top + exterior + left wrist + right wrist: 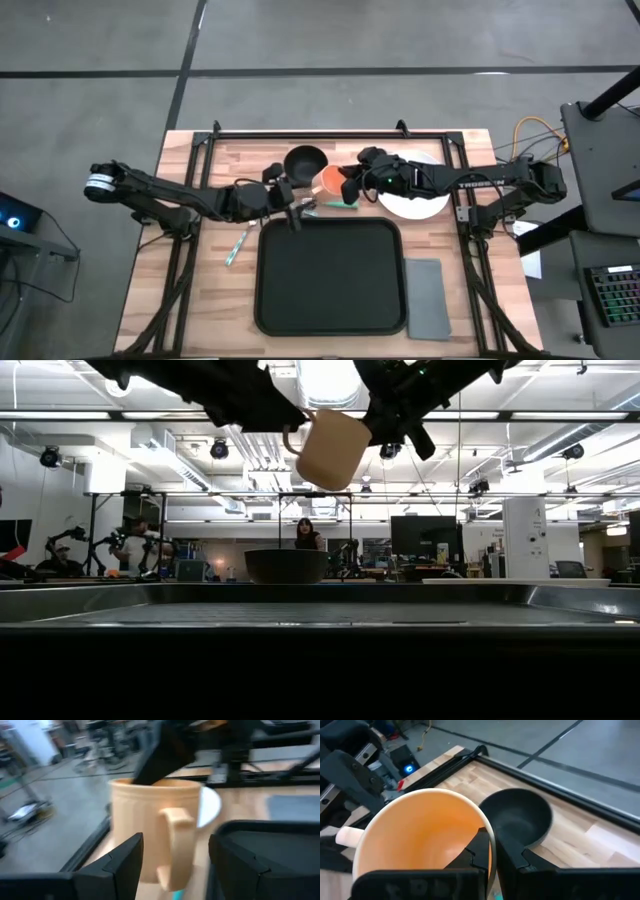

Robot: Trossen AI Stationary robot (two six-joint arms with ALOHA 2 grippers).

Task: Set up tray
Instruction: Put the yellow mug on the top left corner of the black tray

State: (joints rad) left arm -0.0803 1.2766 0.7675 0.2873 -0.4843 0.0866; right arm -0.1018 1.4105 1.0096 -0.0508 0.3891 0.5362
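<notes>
Nearest you, the large black rectangular tray with rounded corners and a low rim (330, 275) is lying flat at the front middle of the light wooden table (150, 290), with nothing on it. Just beside its right edge a grey folded napkin (427, 298) is lying on the wood, and off its left far corner a thin pale green utensil (240, 243) is resting at a slant.

Beyond the tray's far edge, your right gripper (492, 851) is holding a cream-coloured ceramic mug with an orange inside (331, 181) up in the air. Its fingers are pinching the mug's rim, one inside the wall and one outside, closed down to the wall's thickness. In the low view the mug (333, 449) is hanging well above the table with its handle turned toward the left arm.

Your left gripper (175, 865) is reaching in from the left, just beside the mug. Its fingers (125, 865) are standing wide apart, and the mug's handle (175, 845) is sitting between them. You cannot tell whether they are touching it.

Farther back, a black round bowl (306, 160) is sitting near the table's far edge, and a white round plate (425, 203) is lying under the right arm, apart from the tray.
</notes>
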